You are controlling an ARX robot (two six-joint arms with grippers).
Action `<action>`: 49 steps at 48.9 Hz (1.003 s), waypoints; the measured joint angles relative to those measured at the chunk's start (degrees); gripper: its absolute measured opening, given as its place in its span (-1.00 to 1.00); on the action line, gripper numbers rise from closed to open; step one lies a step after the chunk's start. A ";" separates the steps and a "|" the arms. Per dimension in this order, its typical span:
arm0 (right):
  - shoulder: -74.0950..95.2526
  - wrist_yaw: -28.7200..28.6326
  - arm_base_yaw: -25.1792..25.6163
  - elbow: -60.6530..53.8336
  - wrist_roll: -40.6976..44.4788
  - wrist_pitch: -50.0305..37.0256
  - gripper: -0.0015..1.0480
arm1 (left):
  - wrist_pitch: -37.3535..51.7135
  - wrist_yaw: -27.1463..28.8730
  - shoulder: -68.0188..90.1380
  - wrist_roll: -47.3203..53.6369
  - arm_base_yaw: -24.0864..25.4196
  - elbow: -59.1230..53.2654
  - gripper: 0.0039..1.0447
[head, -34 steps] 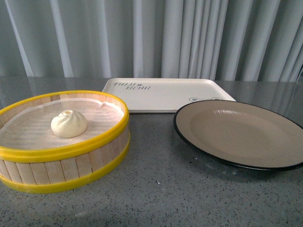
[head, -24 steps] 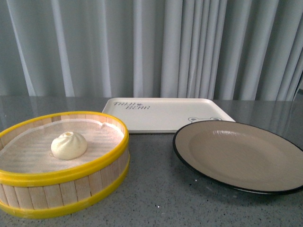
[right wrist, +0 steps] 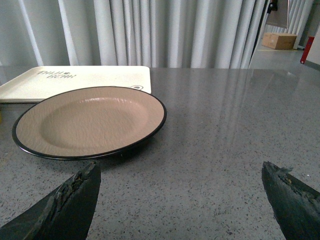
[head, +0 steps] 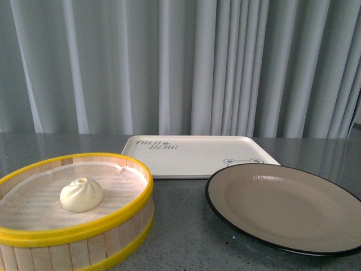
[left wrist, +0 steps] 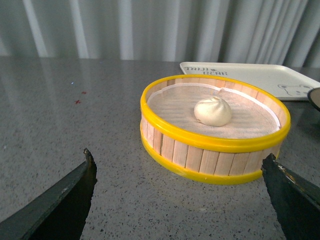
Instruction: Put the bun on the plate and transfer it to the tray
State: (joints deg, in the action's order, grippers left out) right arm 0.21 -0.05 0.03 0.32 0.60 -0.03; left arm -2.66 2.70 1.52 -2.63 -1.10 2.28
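The cream-white pleated bun (head: pixel 81 195) lies inside the yellow-rimmed wooden steamer basket (head: pixel 107 226) at the front left; it also shows in the left wrist view (left wrist: pixel 213 111). The beige plate (head: pixel 282 203) with a black rim sits empty at the right, also in the right wrist view (right wrist: pixel 90 120). The cream tray (head: pixel 192 155) with lettering and a bear face lies behind them. My left gripper (left wrist: pixel 177 162) is open, short of the basket. My right gripper (right wrist: pixel 180 172) is open over bare table, short of the plate. Neither arm shows in the front view.
The grey speckled table (head: pixel 180 248) carries everything. Grey curtains (head: pixel 180 62) hang behind the table. In the right wrist view a cardboard box (right wrist: pixel 280 40) stands far off past the table's edge.
The front view has tilted upward: basket, plate and tray all sit lower in the picture and more curtain shows. The things have not moved relative to each other.
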 joint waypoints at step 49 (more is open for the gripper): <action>0.00 -0.02 0.00 0.00 0.00 0.00 0.83 | 1.95 3.48 80.87 -0.50 -13.75 55.34 0.88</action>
State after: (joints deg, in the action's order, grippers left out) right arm 0.21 -0.08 0.03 0.32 0.60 -0.03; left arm -0.71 6.17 82.39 -3.14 -14.85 57.63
